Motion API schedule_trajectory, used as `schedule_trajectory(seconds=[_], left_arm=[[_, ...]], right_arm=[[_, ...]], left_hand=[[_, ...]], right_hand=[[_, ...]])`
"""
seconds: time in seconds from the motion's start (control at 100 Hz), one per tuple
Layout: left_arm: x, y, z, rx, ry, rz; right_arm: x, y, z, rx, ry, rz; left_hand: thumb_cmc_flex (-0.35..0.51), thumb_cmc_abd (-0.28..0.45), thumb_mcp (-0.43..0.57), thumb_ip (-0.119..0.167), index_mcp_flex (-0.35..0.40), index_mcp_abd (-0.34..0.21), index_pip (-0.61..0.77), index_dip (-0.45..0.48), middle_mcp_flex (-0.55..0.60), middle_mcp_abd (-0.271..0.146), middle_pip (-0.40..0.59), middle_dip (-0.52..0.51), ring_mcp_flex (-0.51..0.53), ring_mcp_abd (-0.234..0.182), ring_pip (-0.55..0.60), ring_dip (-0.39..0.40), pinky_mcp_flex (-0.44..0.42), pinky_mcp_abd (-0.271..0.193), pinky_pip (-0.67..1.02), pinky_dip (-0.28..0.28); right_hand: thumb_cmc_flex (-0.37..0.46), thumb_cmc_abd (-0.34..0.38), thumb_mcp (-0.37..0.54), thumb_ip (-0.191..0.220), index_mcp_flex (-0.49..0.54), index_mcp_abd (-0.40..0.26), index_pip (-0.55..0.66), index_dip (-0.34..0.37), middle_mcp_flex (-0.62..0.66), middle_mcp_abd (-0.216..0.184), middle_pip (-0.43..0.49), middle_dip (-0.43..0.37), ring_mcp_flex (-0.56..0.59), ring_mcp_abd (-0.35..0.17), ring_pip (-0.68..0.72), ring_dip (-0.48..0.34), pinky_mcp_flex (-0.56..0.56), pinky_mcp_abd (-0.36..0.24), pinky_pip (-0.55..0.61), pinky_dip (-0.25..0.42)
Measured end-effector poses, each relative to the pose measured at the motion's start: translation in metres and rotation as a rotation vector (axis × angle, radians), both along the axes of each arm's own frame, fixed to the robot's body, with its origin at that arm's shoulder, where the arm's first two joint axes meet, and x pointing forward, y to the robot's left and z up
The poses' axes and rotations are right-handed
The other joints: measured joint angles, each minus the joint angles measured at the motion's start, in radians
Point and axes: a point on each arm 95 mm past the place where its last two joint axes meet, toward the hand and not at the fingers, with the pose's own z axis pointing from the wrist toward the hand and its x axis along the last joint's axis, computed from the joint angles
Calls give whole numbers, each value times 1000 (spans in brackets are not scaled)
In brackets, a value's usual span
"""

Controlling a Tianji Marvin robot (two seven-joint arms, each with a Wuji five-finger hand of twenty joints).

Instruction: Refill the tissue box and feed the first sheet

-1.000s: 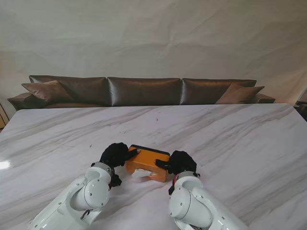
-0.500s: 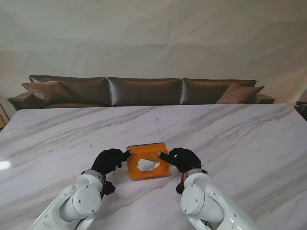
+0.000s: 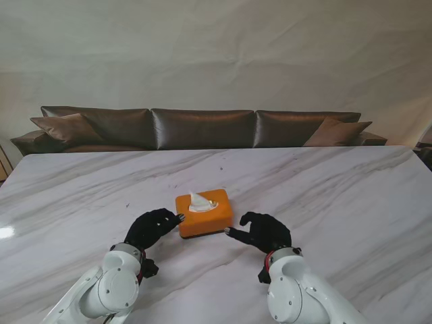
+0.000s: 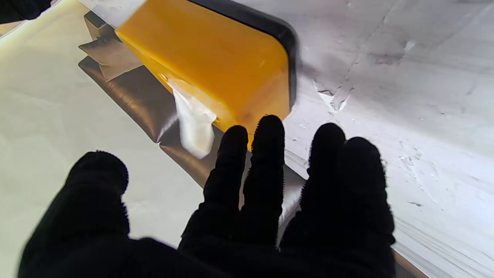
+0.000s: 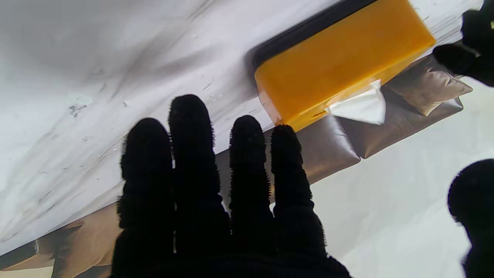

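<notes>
An orange tissue box point(image 3: 204, 212) with a black base rests flat on the marble table point(image 3: 337, 196), and a white tissue sheet point(image 3: 200, 201) pokes up through its top slot. My left hand point(image 3: 153, 228), in a black glove, lies just left of the box with fingers spread, one fingertip close to the box's corner. My right hand point(image 3: 262, 231) sits to the right of the box, a little apart from it, fingers spread. The left wrist view shows the box point(image 4: 216, 58) and sheet point(image 4: 194, 121) beyond my fingers point(image 4: 266, 154). In the right wrist view the box point(image 5: 339, 58) and sheet point(image 5: 362, 106) lie past my fingers point(image 5: 247, 154).
A brown leather sofa point(image 3: 202, 128) runs along the table's far edge, with a draped white backdrop behind it. The marble top stretches wide on both sides of the box.
The box went from tilted on its side between both hands to lying flat with the tissue upward. Both hands let go and stayed beside it.
</notes>
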Motion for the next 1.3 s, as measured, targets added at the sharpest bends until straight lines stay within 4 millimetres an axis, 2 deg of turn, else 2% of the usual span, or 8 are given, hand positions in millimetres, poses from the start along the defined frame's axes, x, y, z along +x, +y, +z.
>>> schedule_trajectory(seconds=[0.13,0.22,0.3,0.45,0.58,0.74,1.14,1.3], left_arm=[[2,-1,1,11,-28,1],[2,0,2,69,-70,-5],[0,1,3,132,-144,-2],[-9,4,1,178,-320,3],[-21,5,-5,264,-394,-11],[-40,10,-5,296,-373,-33],[-80,5,9,360,-339,-205],[-88,1,15,365,-309,-260]], right_arm=[[-5,0,-4,-74,-37,27],[-8,-2,-6,-146,-84,46],[-11,-4,-7,-159,-154,43],[-15,-6,-12,-126,-277,68],[-15,-6,-19,-82,-315,163],[-16,-15,-20,-16,-343,306],[-38,-43,-5,-32,-278,380],[-49,-55,-1,-45,-245,376]], left_hand=[[1,0,-1,0,-79,-2,-31,-12,-108,-24,-17,-1,-127,-7,-77,-16,-155,-12,-113,23],[22,-29,-3,0,-149,-13,-60,-25,-207,-44,-64,-24,-208,-28,-209,-109,-285,-21,-230,9],[26,-51,-3,0,-191,-31,-99,-45,-277,-65,-137,-91,-255,-79,-351,-218,-356,-22,-378,-65],[26,-95,-31,0,-206,-193,-264,-135,-362,-187,-325,-254,-344,-163,-581,-422,-422,6,-657,-250],[26,-135,-59,-7,-204,-264,-362,-190,-391,-219,-402,-300,-369,-205,-629,-478,-430,32,-814,-354],[26,-162,-76,-42,-177,-275,-413,-207,-399,-220,-421,-313,-369,-216,-640,-509,-430,37,-826,-369],[11,-173,-76,-43,-177,-271,-511,-257,-424,-202,-474,-343,-405,-216,-669,-571,-430,40,-825,-369],[10,-173,-76,-43,-189,-222,-549,-291,-437,-189,-505,-362,-425,-211,-683,-583,-430,40,-816,-369]], right_hand=[[64,-49,-2,-28,-109,0,11,-2,-78,-30,10,-1,-33,-25,-18,0,-6,-18,-21,2],[118,-81,-25,-40,-181,0,16,-8,-139,-51,-8,-25,-84,-42,-64,0,-25,-38,-54,11],[122,-90,-33,-50,-204,-8,24,-28,-159,-56,-89,-109,-130,-52,-154,-37,-45,-39,-90,12],[122,-90,-33,-51,-237,-150,-30,-116,-209,-64,-255,-293,-246,-83,-373,-160,-112,-42,-207,13],[122,-90,-35,-51,-239,-203,-71,-160,-221,-90,-312,-363,-311,-130,-473,-237,-179,-68,-327,-8],[133,-101,-47,-53,-239,-248,-83,-192,-259,-119,-343,-401,-347,-185,-528,-296,-223,-108,-421,-35],[133,-100,-49,-53,-251,-249,-143,-237,-308,-126,-414,-444,-418,-189,-585,-336,-270,-115,-501,-60],[133,-100,-49,-53,-251,-246,-163,-239,-329,-126,-416,-444,-431,-189,-591,-345,-279,-115,-514,-65]])
